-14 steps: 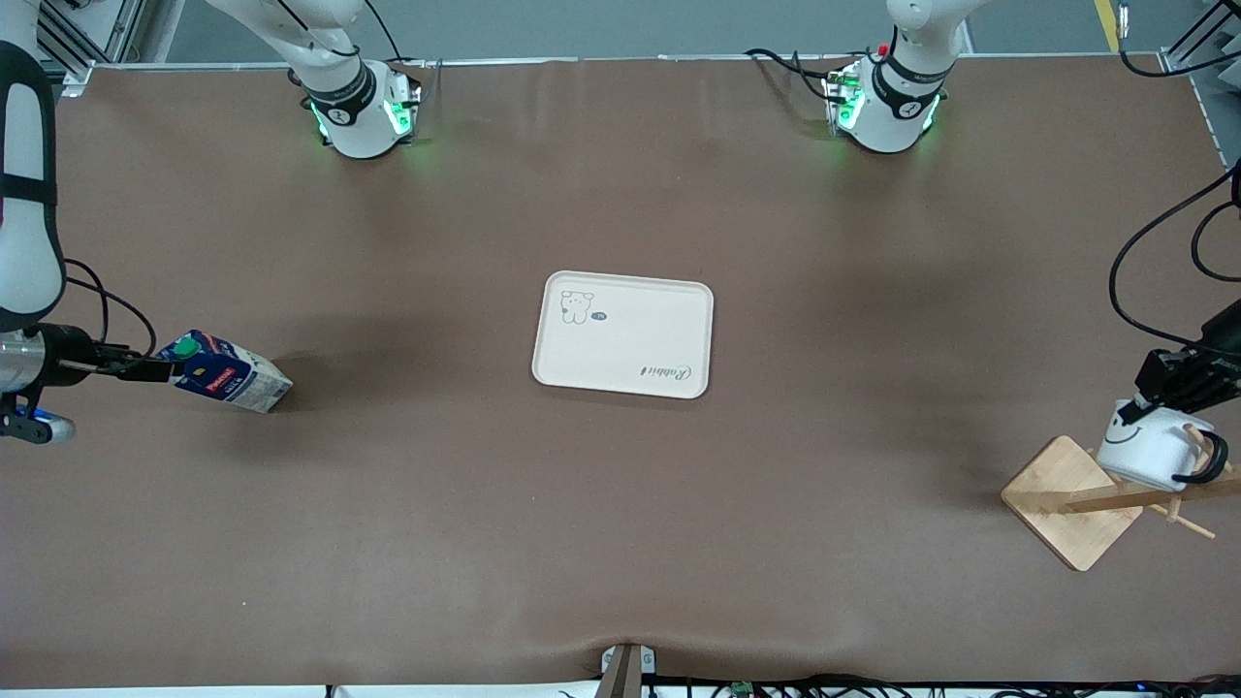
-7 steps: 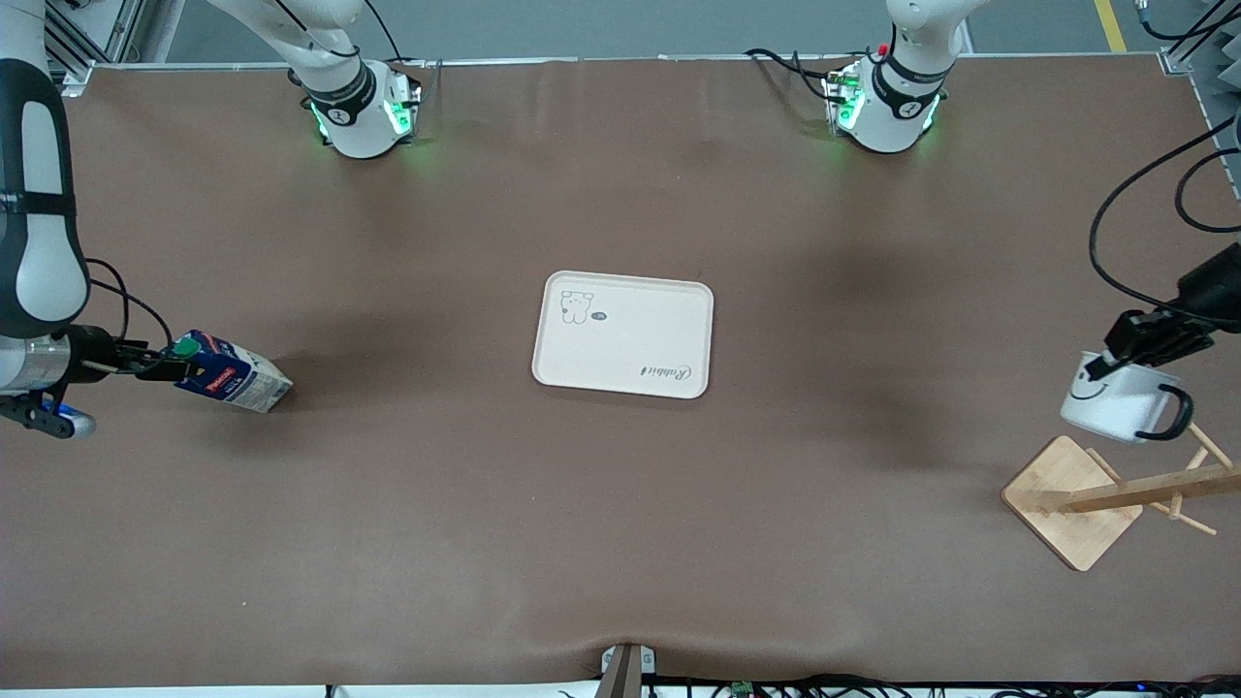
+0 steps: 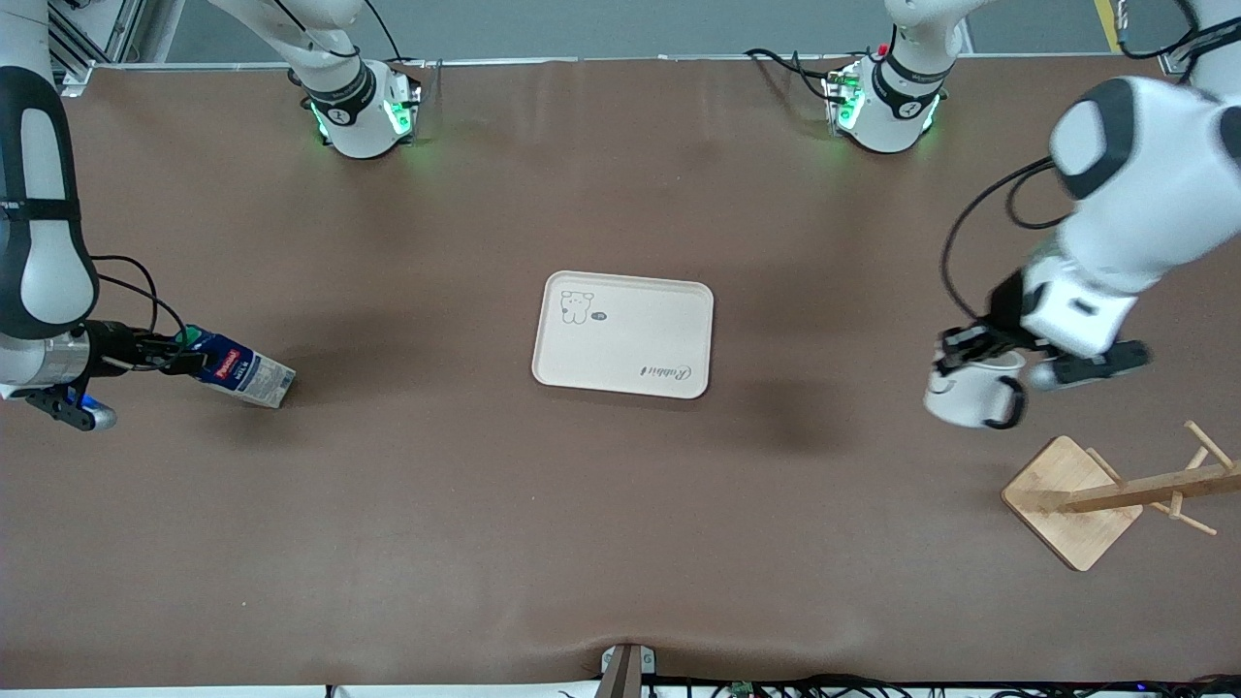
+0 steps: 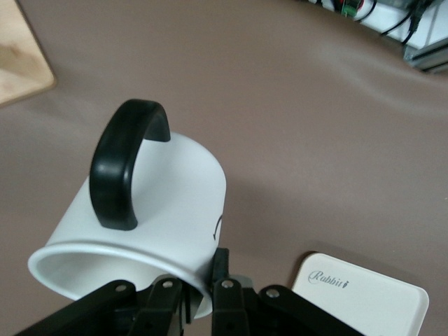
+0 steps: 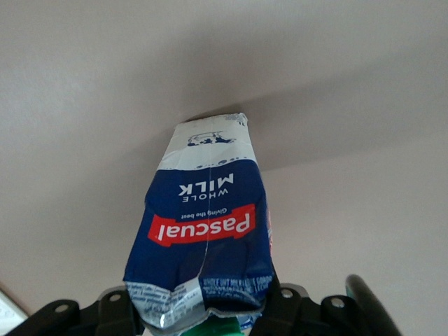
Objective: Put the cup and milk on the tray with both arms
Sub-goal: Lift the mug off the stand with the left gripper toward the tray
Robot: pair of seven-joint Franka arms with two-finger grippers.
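The cream tray [image 3: 620,334] lies flat mid-table; its corner shows in the left wrist view [image 4: 364,302]. My left gripper [image 3: 970,349] is shut on the rim of the white cup [image 3: 968,396] and holds it above the table between the tray and the wooden stand. In the left wrist view [image 4: 203,294] the cup [image 4: 161,210] lies tilted with its black handle [image 4: 124,168] up. My right gripper [image 3: 184,351] is closing on the cap end of the milk [image 3: 244,373] at the right arm's end of the table. The carton [image 5: 206,224] is tilted, base end low by the table, cap end at the gripper [image 5: 203,308].
A wooden peg stand with a square base [image 3: 1071,499] stands at the left arm's end, nearer the front camera than the cup; its base corner shows in the left wrist view [image 4: 21,56]. The arm bases [image 3: 361,111] [image 3: 884,107] stand along the table's back edge.
The left gripper has lifted the cup off the wooden stand and carried it toward the tray. The right gripper has shifted slightly with the milk, tilting the carton.
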